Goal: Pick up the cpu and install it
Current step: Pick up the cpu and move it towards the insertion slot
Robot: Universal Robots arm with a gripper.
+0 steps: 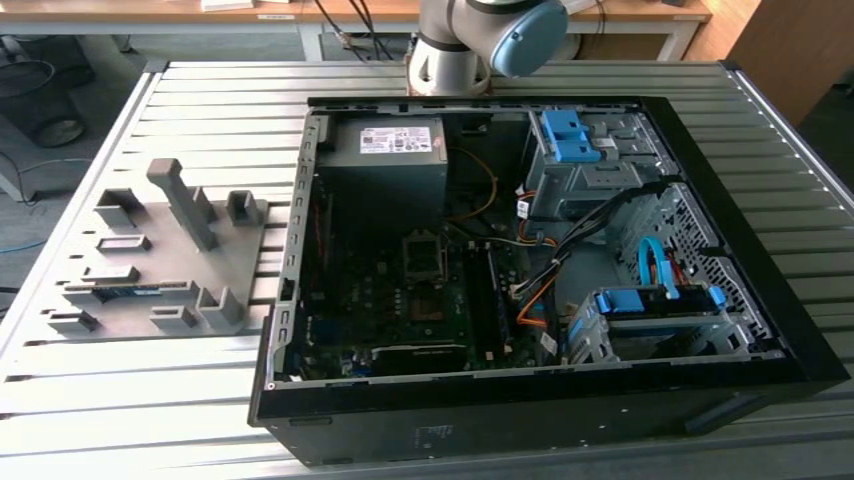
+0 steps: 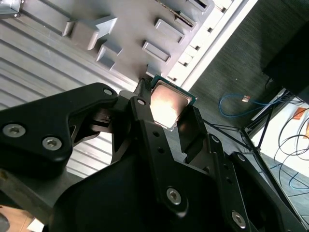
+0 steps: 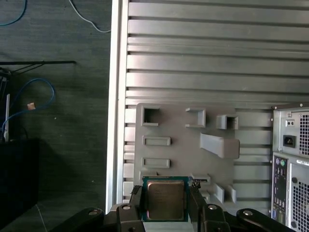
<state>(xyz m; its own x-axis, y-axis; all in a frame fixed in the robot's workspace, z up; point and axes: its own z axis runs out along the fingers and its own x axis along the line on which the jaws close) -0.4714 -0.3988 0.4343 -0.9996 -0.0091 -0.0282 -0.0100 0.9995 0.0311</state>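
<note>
So the cpu [image 3: 165,199] is pinched by its edges in the tool [image 3: 165,207], which is closed snug on it. I'd guess it's light, stiff and delicate underneath, so an edge grip seems right. Can't read any writing on it. Beyond the tool's tips is a grey fixture [image 3: 178,157] on the slatted worktop [image 3: 217,48].

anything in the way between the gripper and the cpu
Nothing visible: the gripper is already shut on the cpu, one finger on each side of it. The grey tray lies behind it in both wrist views.
</note>
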